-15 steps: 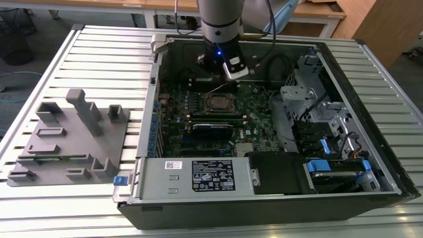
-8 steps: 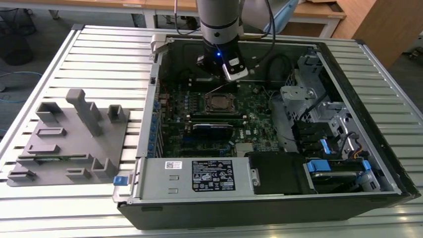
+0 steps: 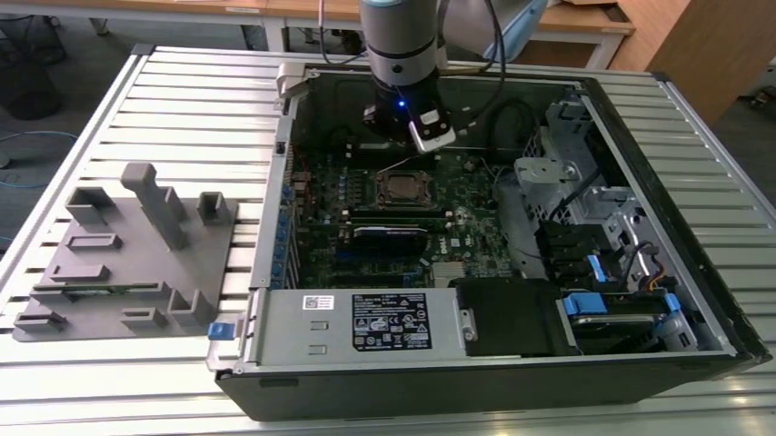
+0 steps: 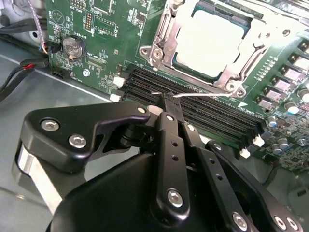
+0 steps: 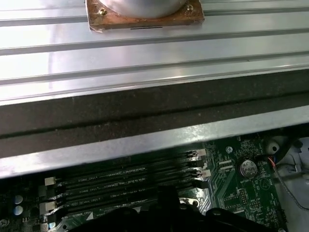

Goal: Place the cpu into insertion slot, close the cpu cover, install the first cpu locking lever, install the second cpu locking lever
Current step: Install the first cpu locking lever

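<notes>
In the second wrist view the cpu (image 4: 208, 36) lies in the insertion slot (image 4: 164, 36), silver top up. The cpu cover (image 4: 227, 79) is folded down around it as a metal frame. A thin silvery locking lever (image 4: 203, 94) runs along the near side of the socket, over the black memory slots. My gripper (image 4: 165, 100) has its black fingers pressed together on that wire. In the exterior view the gripper (image 3: 406, 156) hangs just behind the socket (image 3: 404, 188) inside the open computer case.
The case walls (image 3: 273, 227) ring the motherboard. Black memory slots (image 5: 125, 181) and a coin battery (image 5: 248, 167) lie beside the socket, and cables and a drive cage (image 3: 582, 209) sit at the exterior view's right. A grey fixture block (image 3: 122, 254) stands on the slatted table at its left.
</notes>
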Tool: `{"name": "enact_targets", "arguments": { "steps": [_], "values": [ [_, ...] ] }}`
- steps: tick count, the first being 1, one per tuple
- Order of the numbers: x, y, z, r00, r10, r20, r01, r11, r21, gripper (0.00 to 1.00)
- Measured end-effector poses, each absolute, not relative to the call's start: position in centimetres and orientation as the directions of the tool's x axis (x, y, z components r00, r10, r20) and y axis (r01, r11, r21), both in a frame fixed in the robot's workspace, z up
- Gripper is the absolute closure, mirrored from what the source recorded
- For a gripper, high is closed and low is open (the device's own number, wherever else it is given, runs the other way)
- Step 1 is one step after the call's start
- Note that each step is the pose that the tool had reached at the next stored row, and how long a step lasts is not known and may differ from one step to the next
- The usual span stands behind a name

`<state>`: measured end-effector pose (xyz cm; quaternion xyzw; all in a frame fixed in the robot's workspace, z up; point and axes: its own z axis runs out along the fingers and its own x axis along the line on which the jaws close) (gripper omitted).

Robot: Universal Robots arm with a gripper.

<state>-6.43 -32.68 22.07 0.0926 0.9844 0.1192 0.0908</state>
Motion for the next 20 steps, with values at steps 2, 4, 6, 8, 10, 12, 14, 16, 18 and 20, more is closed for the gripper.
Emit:
{"name": "enact_targets", "arguments": {
  "steps": [2, 4, 6, 8, 10, 12, 14, 16, 18, 20],
  "values": [
    [-6.44, -32.77, 21.95, -0.965, 0.204, -0.162, 0.159, 0.954, 0.252, 0.9],
    [-6.45, -32.88, 21.82, -0.965, 0.204, -0.166, 0.158, 0.954, 0.254, 0.9],
    [-6.48, -32.95, 21.69, -0.964, 0.205, -0.168, 0.158, 0.954, 0.256, 0.9],
    [-6.52, -32.96, 21.63, -0.964, 0.204, -0.169, 0.157, 0.954, 0.257, 0.9],
    [-6.62, -32.96, 21.6, -0.964, 0.205, -0.169, 0.157, 0.953, 0.257, 0.9],
    [-6.86, -32.96, 21.58, -0.964, 0.205, -0.169, 0.157, 0.953, 0.258, 0.9],
    [-7.09, -32.96, 21.54, -0.964, 0.205, -0.169, 0.157, 0.953, 0.258, 0.9],
    [-7.18, -32.96, 21.47, -0.964, 0.205, -0.169, 0.157, 0.953, 0.258, 0.9],
    [-7.19, -32.96, 21.3, -0.964, 0.205, -0.17, 0.157, 0.953, 0.258, 0.9],
    [-7.19, -32.96, 21.07, -0.964, 0.205, -0.171, 0.157, 0.953, 0.258, 0.9]
  ]
}}
